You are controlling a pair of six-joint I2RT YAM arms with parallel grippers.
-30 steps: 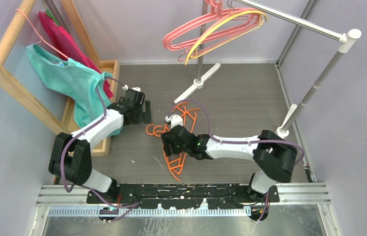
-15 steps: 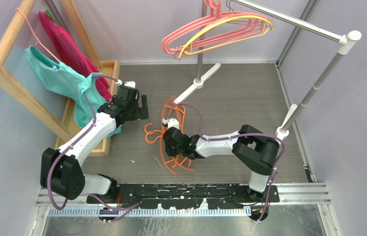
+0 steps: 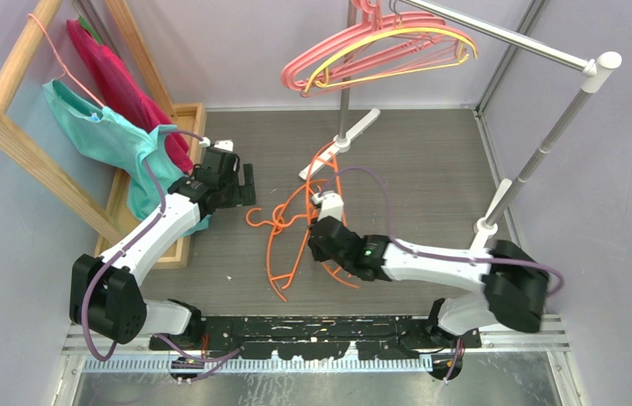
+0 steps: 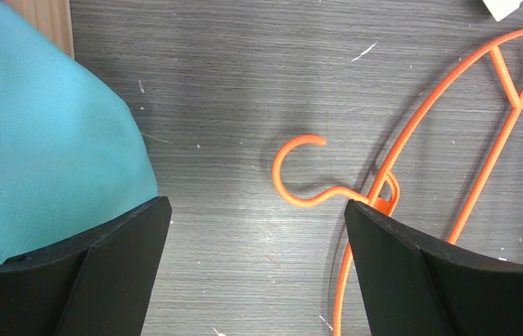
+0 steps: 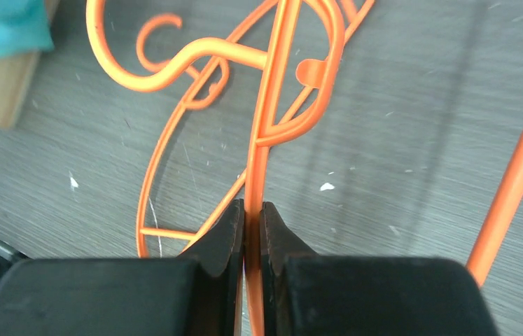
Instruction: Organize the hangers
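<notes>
Two orange hangers (image 3: 277, 254) are in the middle of the top view, one on the grey floor and one held above it. My right gripper (image 3: 326, 243) (image 5: 252, 217) is shut on a thin bar of one orange hanger (image 5: 272, 105), whose hook curls off to the upper left. The second orange hanger (image 5: 148, 175) lies under it. Pink and yellow hangers (image 3: 380, 51) hang on the metal rail (image 3: 507, 38) at the back. My left gripper (image 3: 243, 186) (image 4: 258, 210) hovers open over bare floor, with an orange hook (image 4: 293, 168) just beyond its right finger.
At the left a wooden rack (image 3: 16, 144) carries a teal cloth (image 3: 118, 139) on a thin pink hanger and a red cloth (image 3: 118, 76). The teal cloth (image 4: 34, 140) sits beside my left finger. The rail's white foot (image 3: 342, 144) stands behind the orange hangers.
My right gripper has shut on the orange hanger and lifted it up and to the right. The left arm rose slightly, then held. The hung hangers swayed.
</notes>
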